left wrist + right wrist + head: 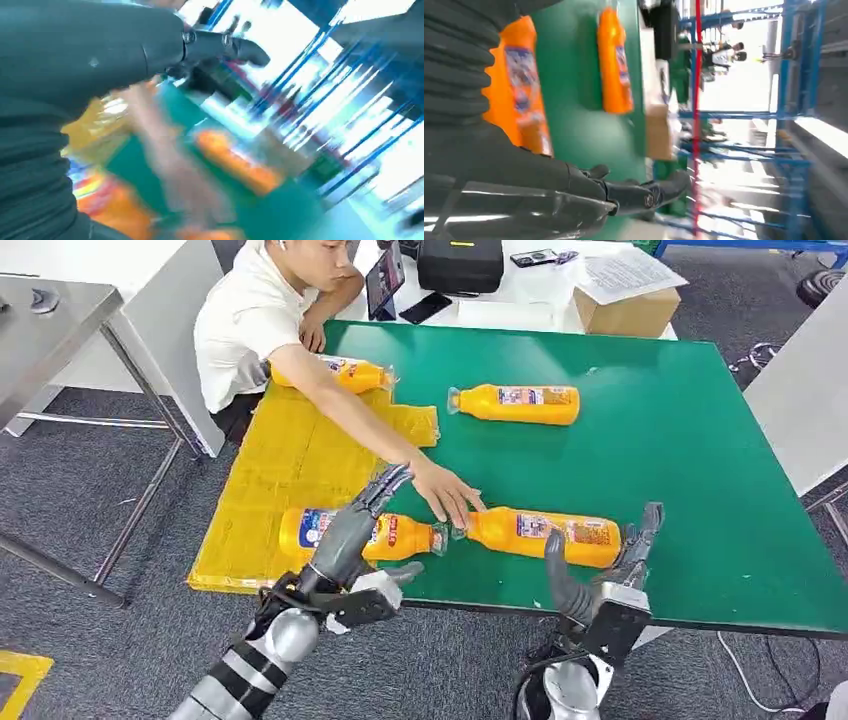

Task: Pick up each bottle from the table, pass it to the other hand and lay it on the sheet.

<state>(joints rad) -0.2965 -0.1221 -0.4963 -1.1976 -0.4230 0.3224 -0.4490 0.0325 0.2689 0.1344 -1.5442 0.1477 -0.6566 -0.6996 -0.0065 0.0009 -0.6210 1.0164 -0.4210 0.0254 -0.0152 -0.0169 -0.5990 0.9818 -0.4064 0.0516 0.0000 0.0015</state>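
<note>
Hovering my right hand [610, 565], fingers spread and empty, beside the near bottle [545, 536] a person's hand [447, 495] steadies; my left hand [355, 530] moves open over the sheet [290, 455].

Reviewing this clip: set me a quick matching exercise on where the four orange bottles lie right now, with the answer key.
Things:
1. Bottle under the left hand
2. Bottle the person's hand touches
3. Bottle near the person's elbow
4. Bottle alone mid-table

Places:
A. On bare green table, far from both robot hands
B. At the far end of the yellow sheet
C. On the near part of the sheet
D. On green table in front of the right hand

Pairs: 1-C, 2-D, 3-B, 4-A
</note>
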